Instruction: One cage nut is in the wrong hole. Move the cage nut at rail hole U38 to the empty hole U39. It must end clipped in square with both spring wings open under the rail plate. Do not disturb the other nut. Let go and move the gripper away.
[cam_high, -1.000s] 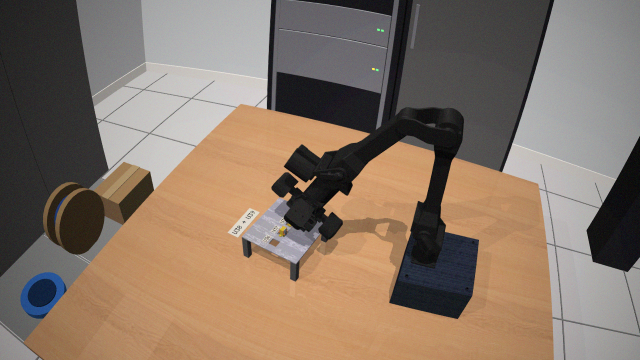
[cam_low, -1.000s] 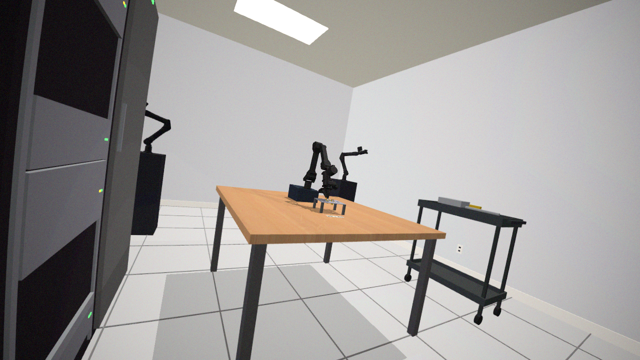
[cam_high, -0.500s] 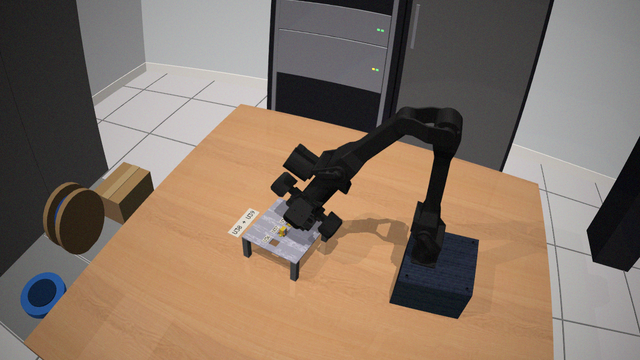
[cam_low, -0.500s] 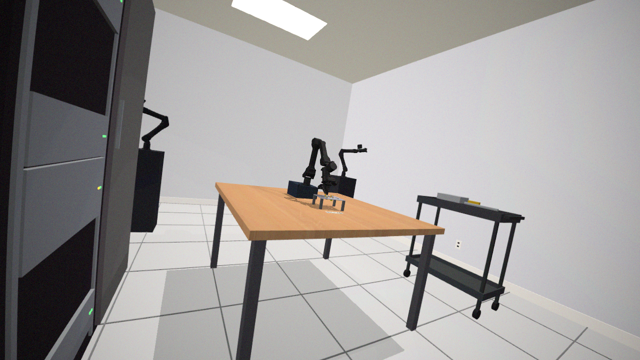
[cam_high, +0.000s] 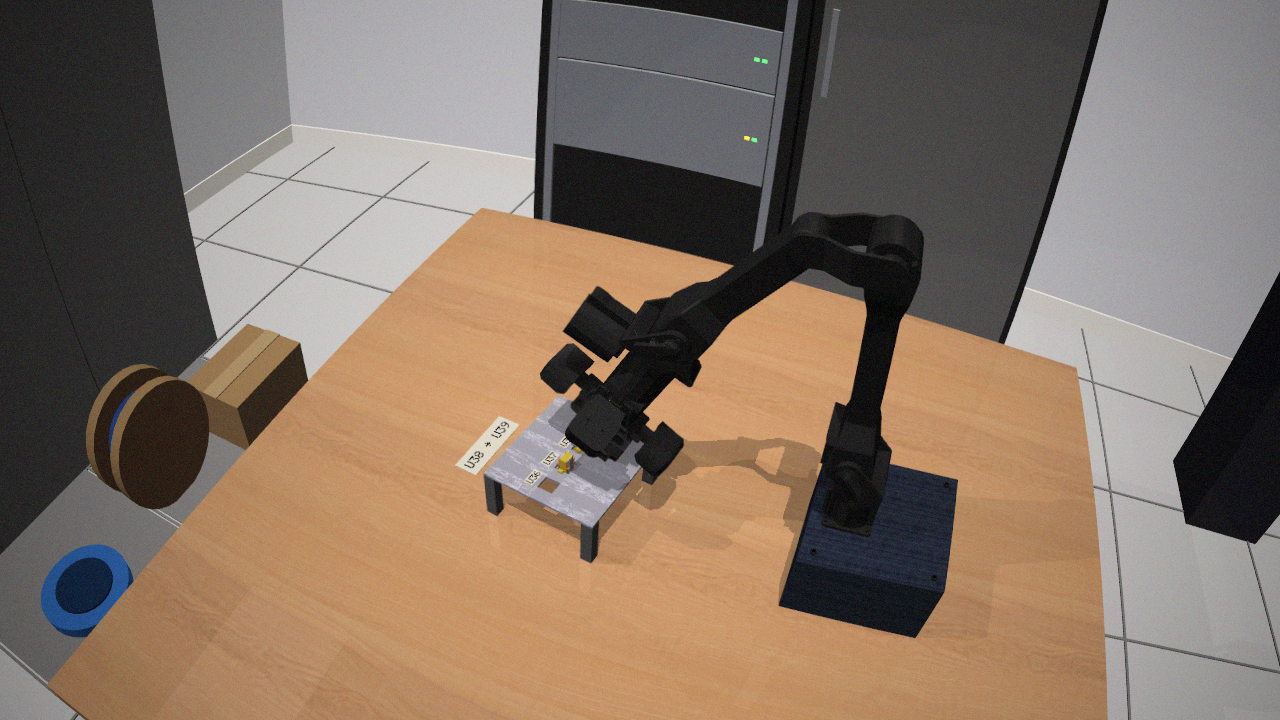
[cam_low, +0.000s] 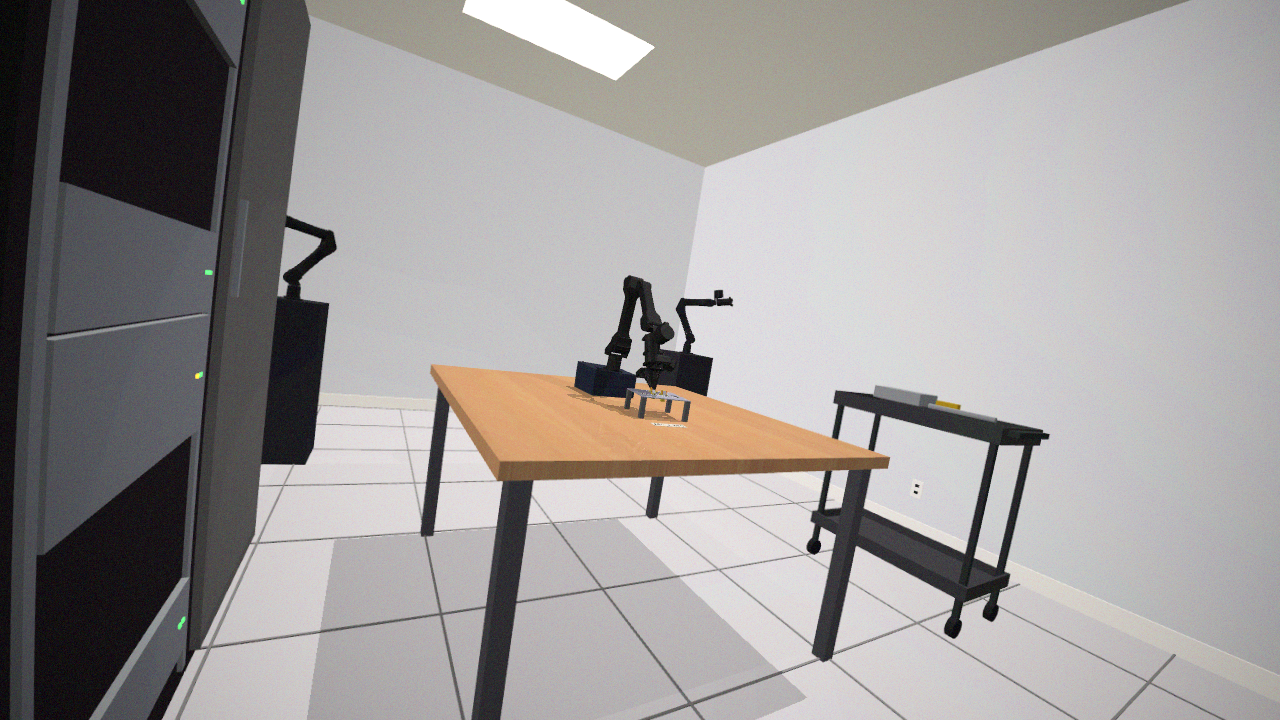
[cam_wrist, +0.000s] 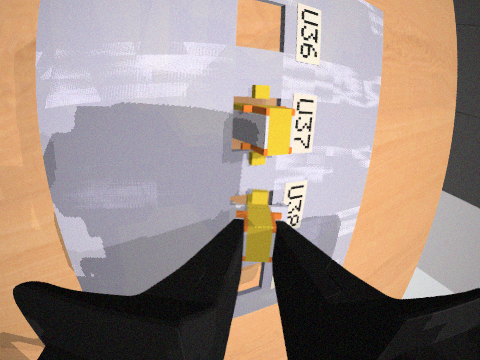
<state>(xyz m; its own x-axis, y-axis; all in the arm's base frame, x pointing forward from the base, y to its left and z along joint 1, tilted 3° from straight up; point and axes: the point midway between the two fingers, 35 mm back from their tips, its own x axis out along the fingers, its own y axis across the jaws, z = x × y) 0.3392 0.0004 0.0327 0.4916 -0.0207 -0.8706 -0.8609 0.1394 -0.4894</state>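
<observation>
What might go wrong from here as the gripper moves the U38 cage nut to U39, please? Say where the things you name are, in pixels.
The U38 cage nut (cam_wrist: 259, 242), between the gripper's (cam_high: 601, 454) (cam_wrist: 258, 225) fingertips, might tilt or snag on its hole's edge when lifted. The U37 nut (cam_high: 565, 462) (cam_wrist: 280, 131) sits in the neighbouring hole, so a sideways swing could knock it.

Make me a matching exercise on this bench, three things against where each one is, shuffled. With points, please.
1. Yellow cage nut gripped by the black gripper (cam_wrist: 258, 245)
2. Other yellow cage nut (cam_high: 565, 462) (cam_wrist: 281, 131)
3. Dark blue rectangular block (cam_high: 881, 537) (cam_low: 601, 378)

A. Beside the U37 label
B. Under the arm's foot
C. Between the black fingertips

Pairs: 1-C, 2-A, 3-B
</observation>
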